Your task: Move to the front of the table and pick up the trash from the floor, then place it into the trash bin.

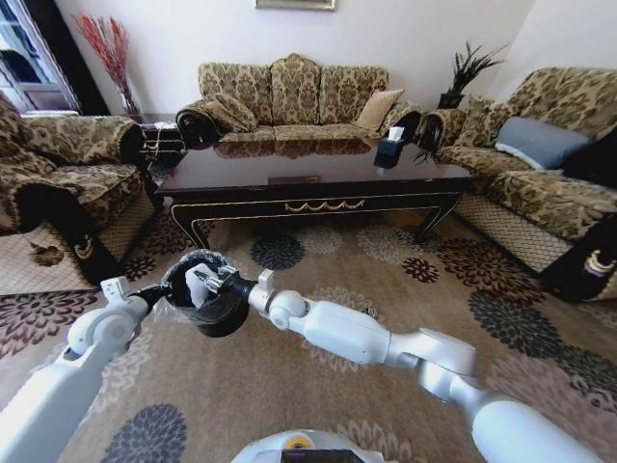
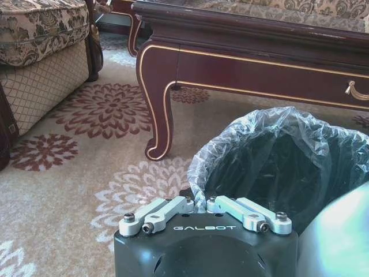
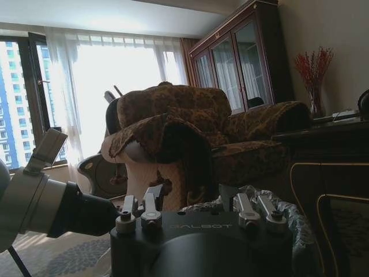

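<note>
We log black trash bin (image 1: 201, 292), bag-lined, held above carpet (image 1: 386, 270) at 6 o'clock from coffee table (image 1: 308, 178); contents indiscernible. Left gripper (image 2: 200, 203) clamped on bin rim. Right gripper (image 1: 200, 283) above bin mouth, arm extended leftward; finger state: half open.
</note>
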### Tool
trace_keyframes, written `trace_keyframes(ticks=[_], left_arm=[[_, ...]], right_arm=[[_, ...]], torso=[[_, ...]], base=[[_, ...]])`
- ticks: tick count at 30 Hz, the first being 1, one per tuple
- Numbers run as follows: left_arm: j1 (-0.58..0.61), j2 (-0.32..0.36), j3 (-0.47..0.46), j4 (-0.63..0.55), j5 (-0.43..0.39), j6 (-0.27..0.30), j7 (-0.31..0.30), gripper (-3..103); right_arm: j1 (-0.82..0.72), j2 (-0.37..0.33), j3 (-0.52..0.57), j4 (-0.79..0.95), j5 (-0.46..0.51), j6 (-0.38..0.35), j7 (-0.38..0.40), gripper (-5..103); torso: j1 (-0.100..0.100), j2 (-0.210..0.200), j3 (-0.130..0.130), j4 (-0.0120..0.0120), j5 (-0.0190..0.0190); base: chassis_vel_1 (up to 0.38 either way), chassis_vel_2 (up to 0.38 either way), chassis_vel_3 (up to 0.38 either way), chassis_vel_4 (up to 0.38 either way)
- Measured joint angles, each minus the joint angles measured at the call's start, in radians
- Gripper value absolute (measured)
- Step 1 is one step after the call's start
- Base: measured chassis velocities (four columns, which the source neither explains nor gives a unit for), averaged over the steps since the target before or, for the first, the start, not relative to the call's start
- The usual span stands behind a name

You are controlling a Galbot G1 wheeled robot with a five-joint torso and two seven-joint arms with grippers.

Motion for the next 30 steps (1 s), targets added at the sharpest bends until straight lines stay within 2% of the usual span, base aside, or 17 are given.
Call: trace_keyframes(ticks=[2, 5, 6, 7, 9, 11, 12, 15, 20, 21, 25, 28, 30], left_arm=[[0.002, -0.002, 0.0, -0.002, 0.0, 0.0, 0.0, 4], [0.003, -0.003, 0.0, -0.003, 0.001, 0.0, 0.0, 4], [0.004, -0.004, 0.0, -0.005, 0.001, 0.0, 0.0, 4], [0.005, -0.004, 0.0, -0.006, 0.001, 0.0, 0.0, 4], [0.007, -0.005, -0.002, -0.009, 0.001, 0.0, 0.0, 4], [0.008, -0.005, -0.004, -0.01, 0.001, 0.0, 0.0, 4], [0.011, -0.006, -0.007, -0.012, 0.001, 0.0, -0.001, 4], [0.017, -0.008, -0.01, -0.015, 0.002, 0.0, -0.001, 4], [0.029, -0.014, -0.014, -0.025, 0.005, 0.0, -0.003, 4], [0.029, -0.014, -0.014, -0.025, 0.005, 0.0, -0.003, 4], [0.033, -0.002, -0.014, -0.03, 0.004, 0.0, -0.006, 4], [0.033, 0.006, -0.014, -0.032, 0.002, 0.0, -0.009, 4], [0.033, 0.011, -0.014, -0.035, 0.0, 0.0, -0.01, 4]], right_arm=[[0.0, -0.01, 0.004, 0.008, -0.001, 0.001, -0.005, 62], [-0.001, -0.021, 0.01, 0.017, -0.003, 0.002, -0.005, 68], [-0.002, -0.03, 0.02, 0.025, -0.003, 0.003, -0.005, 79], [-0.003, -0.035, 0.027, 0.028, -0.003, 0.003, -0.004, 79], [-0.007, -0.047, 0.051, 0.033, -0.002, 0.003, 0.0, 89], [-0.01, -0.052, 0.067, 0.032, -0.001, 0.003, 0.006, 89], [-0.015, -0.059, 0.098, 0.025, 0.005, 0.003, 0.023, 97], [-0.022, -0.065, 0.138, 0.006, 0.02, 0.002, 0.061, 99], [-0.067, -0.083, 0.263, -0.062, 0.038, -0.064, 0.277, 100], [-0.067, -0.083, 0.263, -0.062, 0.038, -0.064, 0.277, 100], [-0.143, -0.125, 0.325, -0.092, 0.034, -0.15, 0.402, 100], [-0.204, -0.157, 0.354, -0.11, 0.035, -0.17, 0.438, 100], [-0.252, -0.176, 0.386, -0.134, 0.024, -0.171, 0.415, 100]], torso=[[0.0, 0.0, 0.0, -0.0001, 0.0], [0.0, 0.0, 0.0, -0.0001, 0.0], [0.0, 0.0, 0.0, -0.0001, 0.0], [0.0, 0.0, 0.0, -0.0001, 0.0], [0.0, 0.0, 0.0, 0.0, 0.0], [0.0, 0.0, 0.0, 0.0, 0.0], [0.0, 0.0, 0.0, -0.0001, 0.0], [0.0, 0.0, 0.0, 0.0, 0.0], [0.0, 0.0, 0.0, 0.0, 0.0001], [0.0, 0.0, 0.0, 0.0, 0.0001], [0.0, 0.0, 0.0, 0.0, 0.0], [0.0, 0.0, 0.0, -0.0001, 0.0], [0.0, 0.0, 0.0, -0.0004, 0.0001]], base=[[0.0, 0.0, 0.0, 0.0], [0.0, 0.0, 0.0, 0.0], [0.0, 0.0, 0.0, 0.0], [0.0, 0.0, 0.0, 0.0], [0.0, 0.0, 0.0, 0.0], [0.0, 0.0, 0.0, 0.0], [0.0, 0.0, 0.0, 0.0], [0.0, 0.0, 0.0, 0.0], [0.0, 0.0, 0.0, 0.0], [0.0, 0.0, 0.0, 0.0], [0.0, 0.0, 0.0, 0.0], [0.0, 0.0, 0.0, 0.0], [0.0, 0.0, 0.0, 0.0]])
